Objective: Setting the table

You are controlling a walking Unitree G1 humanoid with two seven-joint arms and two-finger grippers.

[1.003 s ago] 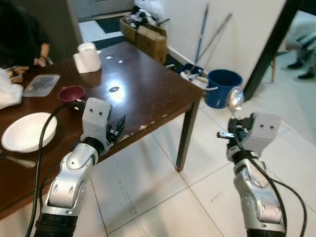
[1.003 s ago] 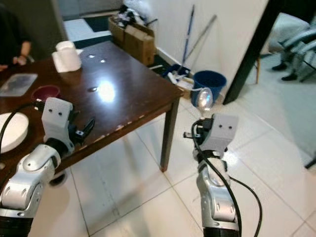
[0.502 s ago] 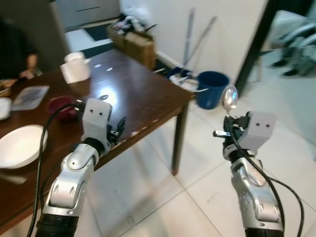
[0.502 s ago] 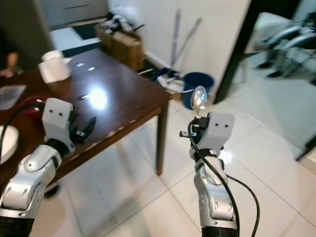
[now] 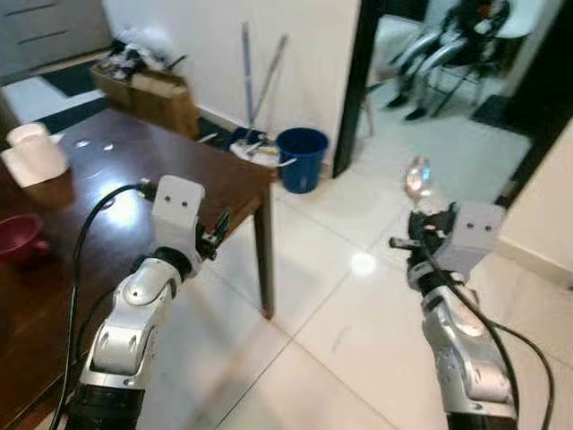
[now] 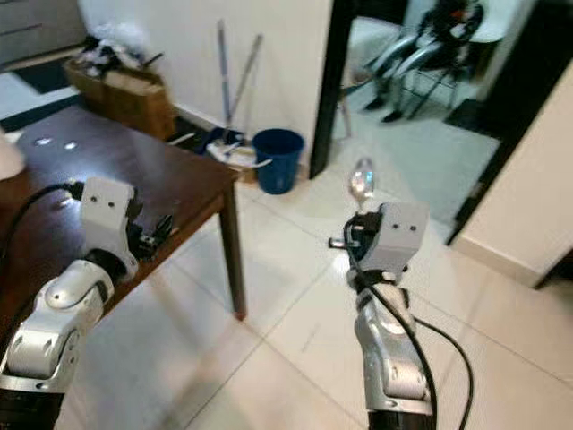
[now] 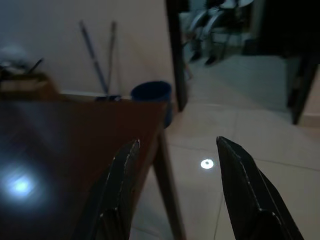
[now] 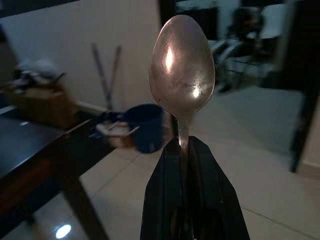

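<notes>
White floor tiles lay beside the dark worktop [image 5: 107, 170]. The right tool [image 5: 428, 226] was pinched on a spoon [image 5: 415, 178], upright. The left tool [image 7: 175, 190] hung open, holding nothing. Best carry it steady.

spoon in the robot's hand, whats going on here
The robot's right hand is shut on a metal spoon, holding it upright by the handle with the bowl up, out over the tiled floor beside the dark wooden table. The left hand is open and empty above the table's corner. A red bowl and a paper roll sit on the table; the spoon isn't placed yet.
</notes>
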